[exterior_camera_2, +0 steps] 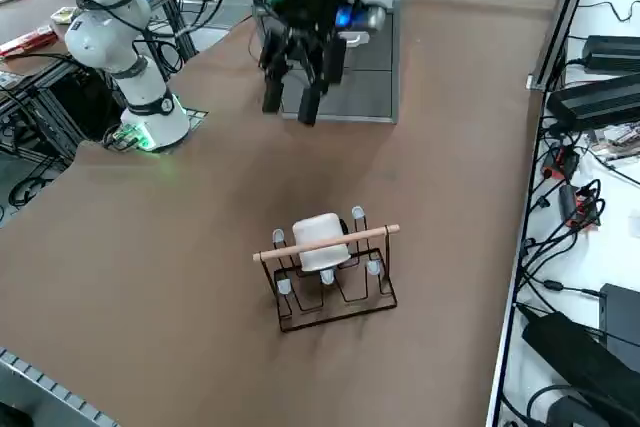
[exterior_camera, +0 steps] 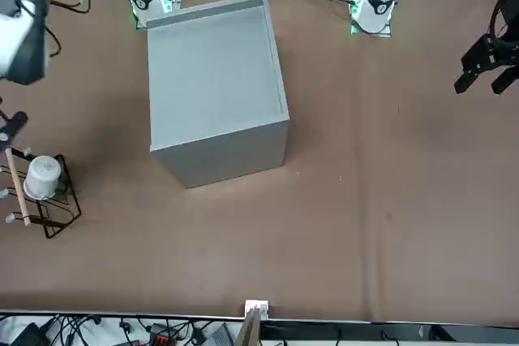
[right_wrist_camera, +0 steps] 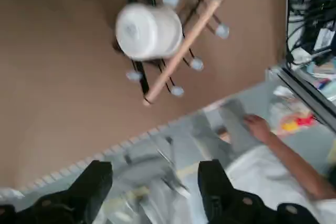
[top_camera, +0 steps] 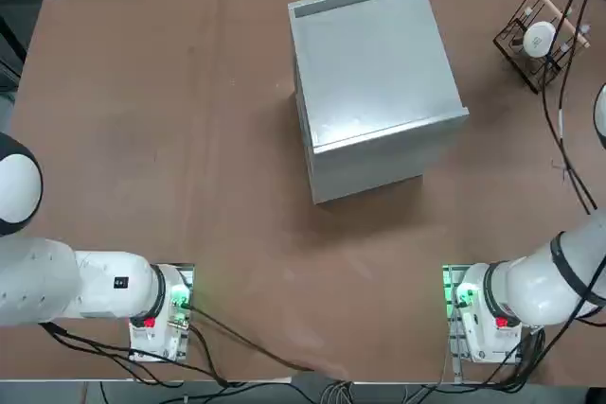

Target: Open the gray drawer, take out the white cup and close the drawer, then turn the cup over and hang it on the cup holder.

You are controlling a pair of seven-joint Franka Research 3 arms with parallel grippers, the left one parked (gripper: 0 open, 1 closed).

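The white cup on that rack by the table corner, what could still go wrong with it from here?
The white cup sits upturned on the cup holder, on what looks like a single peg; it might slip off if nudged. The holder stands close to the table edge, so a bump could send it over. The right claw hangs open above the table, between the holder and the gray drawer, and a person's hand shows beyond the edge; a low swing could clip either.

Floor clutter (right_wrist_camera: 173, 166) behind end effector (right_wrist_camera: 155, 182) blurred, perhaps cabling.
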